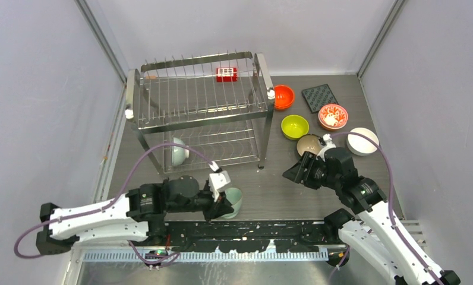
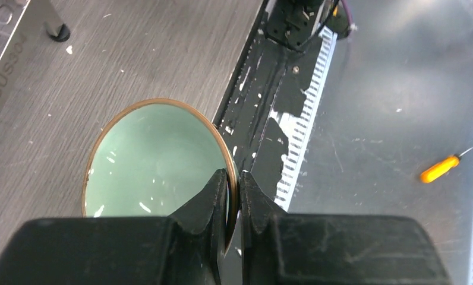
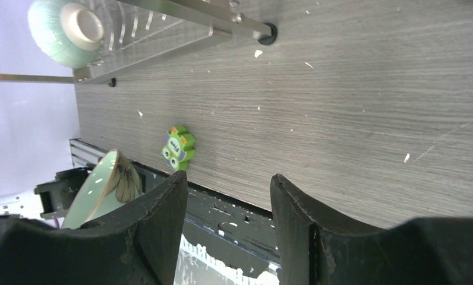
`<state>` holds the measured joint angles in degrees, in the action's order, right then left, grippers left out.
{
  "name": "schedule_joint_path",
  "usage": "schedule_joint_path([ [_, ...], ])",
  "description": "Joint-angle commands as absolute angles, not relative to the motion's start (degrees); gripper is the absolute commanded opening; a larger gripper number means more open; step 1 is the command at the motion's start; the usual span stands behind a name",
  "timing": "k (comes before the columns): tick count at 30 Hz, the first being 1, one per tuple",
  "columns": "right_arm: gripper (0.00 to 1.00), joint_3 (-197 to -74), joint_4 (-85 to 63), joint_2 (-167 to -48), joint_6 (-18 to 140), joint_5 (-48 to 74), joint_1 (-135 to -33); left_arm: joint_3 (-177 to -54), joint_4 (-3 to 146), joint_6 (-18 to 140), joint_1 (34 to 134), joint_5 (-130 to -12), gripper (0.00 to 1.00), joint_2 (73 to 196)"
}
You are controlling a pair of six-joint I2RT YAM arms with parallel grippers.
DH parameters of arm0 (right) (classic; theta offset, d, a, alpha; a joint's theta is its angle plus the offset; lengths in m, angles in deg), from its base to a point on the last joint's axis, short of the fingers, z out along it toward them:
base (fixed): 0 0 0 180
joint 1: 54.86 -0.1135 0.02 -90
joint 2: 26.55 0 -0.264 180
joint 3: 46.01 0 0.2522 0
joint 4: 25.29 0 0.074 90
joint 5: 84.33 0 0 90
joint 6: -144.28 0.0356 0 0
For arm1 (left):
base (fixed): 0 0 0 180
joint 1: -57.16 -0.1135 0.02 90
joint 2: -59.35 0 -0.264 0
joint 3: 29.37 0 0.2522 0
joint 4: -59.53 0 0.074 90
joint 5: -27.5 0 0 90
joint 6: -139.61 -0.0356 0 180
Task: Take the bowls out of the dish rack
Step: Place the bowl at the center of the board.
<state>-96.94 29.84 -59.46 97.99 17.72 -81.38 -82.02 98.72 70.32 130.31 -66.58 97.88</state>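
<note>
The left claw (image 2: 234, 178) is clenched on the rim of a pale green bowl (image 2: 151, 160), held tilted at the desk's (image 1: 281, 190) near edge, about midway along (whether it touches the wood I cannot tell). The right claw (image 3: 228, 184) hangs released and empty over the right half. Another bowl (image 1: 177, 151) stands on edge in the dish rack's (image 1: 198, 98) lower tier, beyond and left of the left claw, so that arm is nearer, with desk between.
</note>
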Motion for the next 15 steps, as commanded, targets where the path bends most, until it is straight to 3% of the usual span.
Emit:
schedule_joint_path([
  [1, 0.58, -95.21, 29.35, -62.31, 100.73, 17.33, -81.73, -87.77, 94.04, 62.94, 138.82, -57.25, 0.0, 103.21],
  [6, 0.58, -93.18, 29.51, -60.63, 103.73, 16.26, -81.75, -91.79, 91.95, 56.67, 147.24, -53.2, 0.0, 112.94],
  [15, 0.58, -95.53, 35.33, -58.51, 103.4, 15.0, -81.75, -94.25, 89.9, 46.96, 151.38, -53.41, 0.0, 120.21],
])
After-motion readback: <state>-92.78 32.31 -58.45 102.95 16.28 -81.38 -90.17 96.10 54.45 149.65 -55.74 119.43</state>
